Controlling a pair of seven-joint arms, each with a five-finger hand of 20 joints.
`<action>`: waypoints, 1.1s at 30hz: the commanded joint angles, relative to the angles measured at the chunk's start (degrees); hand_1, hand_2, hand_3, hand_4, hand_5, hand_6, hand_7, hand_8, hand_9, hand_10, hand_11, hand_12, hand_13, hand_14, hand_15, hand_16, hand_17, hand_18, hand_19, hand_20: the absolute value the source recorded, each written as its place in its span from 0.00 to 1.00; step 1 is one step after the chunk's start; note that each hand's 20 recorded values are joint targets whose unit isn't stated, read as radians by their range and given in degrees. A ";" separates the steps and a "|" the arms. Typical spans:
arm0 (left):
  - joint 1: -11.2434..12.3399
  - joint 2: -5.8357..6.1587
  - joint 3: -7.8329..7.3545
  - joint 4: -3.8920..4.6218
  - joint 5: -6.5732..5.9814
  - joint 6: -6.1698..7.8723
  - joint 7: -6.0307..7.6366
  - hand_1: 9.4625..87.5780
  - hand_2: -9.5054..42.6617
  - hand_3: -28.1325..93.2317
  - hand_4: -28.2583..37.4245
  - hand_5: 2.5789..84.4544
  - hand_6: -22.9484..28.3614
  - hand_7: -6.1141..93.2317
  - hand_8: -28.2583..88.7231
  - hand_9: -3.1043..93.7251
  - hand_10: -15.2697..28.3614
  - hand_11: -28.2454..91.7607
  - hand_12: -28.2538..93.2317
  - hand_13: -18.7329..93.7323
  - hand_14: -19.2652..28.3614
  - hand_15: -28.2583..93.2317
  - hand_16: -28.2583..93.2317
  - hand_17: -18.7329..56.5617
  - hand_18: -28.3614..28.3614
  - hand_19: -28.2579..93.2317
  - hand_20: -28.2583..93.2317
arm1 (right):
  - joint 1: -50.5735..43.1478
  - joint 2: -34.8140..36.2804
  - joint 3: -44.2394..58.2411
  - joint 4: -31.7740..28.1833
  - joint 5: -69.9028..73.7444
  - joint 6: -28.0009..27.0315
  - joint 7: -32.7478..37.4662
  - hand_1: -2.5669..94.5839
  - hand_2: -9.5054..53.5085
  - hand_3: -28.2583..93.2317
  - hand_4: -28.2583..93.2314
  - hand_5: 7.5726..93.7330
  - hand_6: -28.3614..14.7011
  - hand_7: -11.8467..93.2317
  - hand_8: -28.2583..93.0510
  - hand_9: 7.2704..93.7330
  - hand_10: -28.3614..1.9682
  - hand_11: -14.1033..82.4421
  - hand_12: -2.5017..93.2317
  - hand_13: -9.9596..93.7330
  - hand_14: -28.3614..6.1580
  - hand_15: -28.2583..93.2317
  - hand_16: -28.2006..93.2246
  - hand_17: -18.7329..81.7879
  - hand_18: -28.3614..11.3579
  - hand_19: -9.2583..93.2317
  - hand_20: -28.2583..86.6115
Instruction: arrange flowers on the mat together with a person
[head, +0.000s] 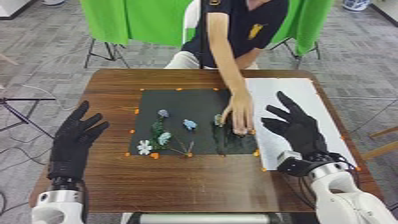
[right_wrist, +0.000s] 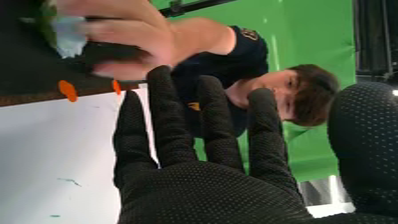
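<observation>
Right hand (head: 300, 132), fingers straight, spread, over white sheet (head: 274, 92) | left hand (head: 71, 142), fingers loosely parted, beside black mat (head: 153, 101) | head view: person's hand (head: 239, 111) at mat's right part, white flower (head: 144, 147), blue flower (head: 190, 124) to the hand's left | right wrist view: pale bloom (right_wrist: 69, 39) by person's fingers, green marks (right_wrist: 69, 181) on sheet

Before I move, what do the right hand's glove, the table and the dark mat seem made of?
Right hand's glove: matte black fabric, going by its fine dotted texture. Table: wood or wood-look laminate with a slight sheen, given the brown grain. Mat: dull dark surface, perhaps felt or paper.
</observation>
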 joint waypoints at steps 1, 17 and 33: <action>0.40 -0.60 -0.17 0.18 0.21 -0.49 -0.27 0.17 0.25 0.90 0.03 0.38 0.49 0.21 0.15 0.41 0.74 0.41 0.31 0.42 0.93 0.57 0.18 0.13 0.90 0.62 0.35 | -0.66 0.08 0.77 0.19 -0.40 0.78 -0.98 0.18 0.27 0.88 0.00 0.22 0.82 0.25 0.12 0.37 0.63 0.20 0.17 0.41 0.33 0.41 0.38 0.18 0.23 0.53 0.39; 0.43 -0.72 -0.13 0.30 0.31 -0.65 -0.17 0.17 0.25 0.90 0.03 0.38 0.49 0.21 0.15 0.41 0.74 0.41 0.31 0.42 0.93 0.57 0.18 0.13 0.90 0.62 0.35 | -4.07 0.17 4.59 1.83 0.01 0.04 -3.54 0.17 0.26 0.89 0.00 0.23 0.83 0.25 0.12 0.36 0.65 0.20 0.17 0.36 0.35 0.34 0.40 0.17 0.22 0.50 0.38; 0.27 -0.32 0.19 0.30 0.07 -0.42 0.19 0.17 0.25 0.90 0.03 0.38 0.49 0.21 0.15 0.41 0.74 0.41 0.31 0.42 0.93 0.57 0.18 0.13 0.90 0.62 0.35 | -4.10 0.76 4.11 2.29 0.07 0.87 -4.95 0.17 0.26 0.89 0.00 0.23 0.83 0.25 0.12 0.35 0.67 0.19 0.17 0.33 0.36 0.26 0.46 0.17 0.14 0.51 0.36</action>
